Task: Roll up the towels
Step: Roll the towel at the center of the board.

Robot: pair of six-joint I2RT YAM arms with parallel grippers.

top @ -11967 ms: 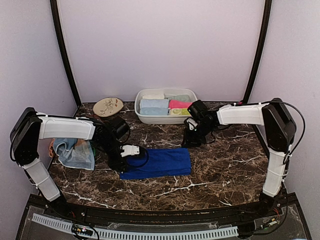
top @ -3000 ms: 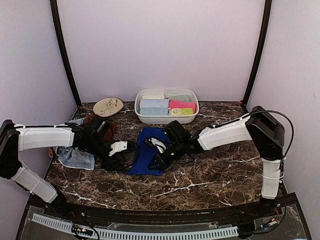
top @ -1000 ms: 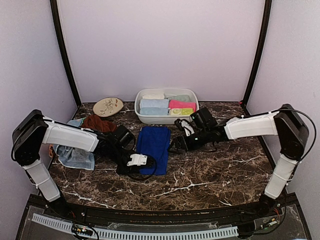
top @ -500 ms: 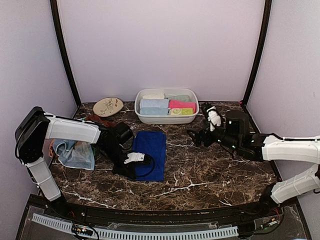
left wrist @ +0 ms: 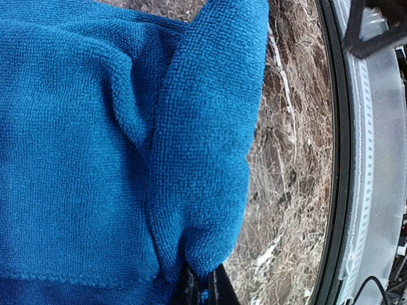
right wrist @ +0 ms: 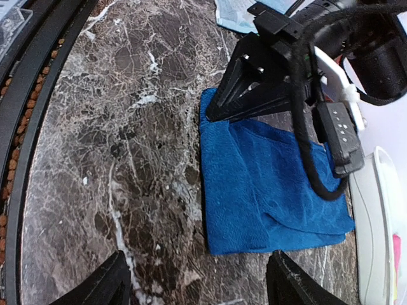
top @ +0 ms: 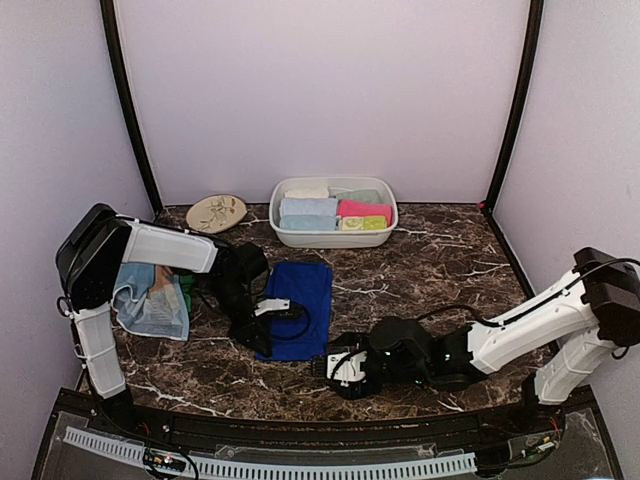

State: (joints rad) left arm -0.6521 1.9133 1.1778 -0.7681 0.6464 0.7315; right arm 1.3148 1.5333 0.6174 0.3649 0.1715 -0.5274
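A royal blue towel (top: 302,303) lies folded into a narrow strip on the marble, long side running front to back. My left gripper (top: 260,340) is shut on its near left corner. In the left wrist view the dark fingertips (left wrist: 203,289) pinch a raised fold of the blue towel (left wrist: 95,140). My right gripper (top: 331,369) sits low just in front of the towel's near right corner, facing it. In the right wrist view its fingers (right wrist: 111,283) stand wide apart and open on either side of the blue towel's (right wrist: 267,184) near end, with nothing between them.
A white oval tub (top: 333,238) at the back holds rolled towels in light blue, pink and green. A leaf-pattern plate (top: 216,212) lies to its left. A heap of loose towels (top: 150,300) sits under the left arm. The table's black front rim (right wrist: 25,127) is close in front of my right gripper.
My right arm swung from the back right beside the tub down to the front of the table, at the towel's near end. The left gripper took hold of the corner.
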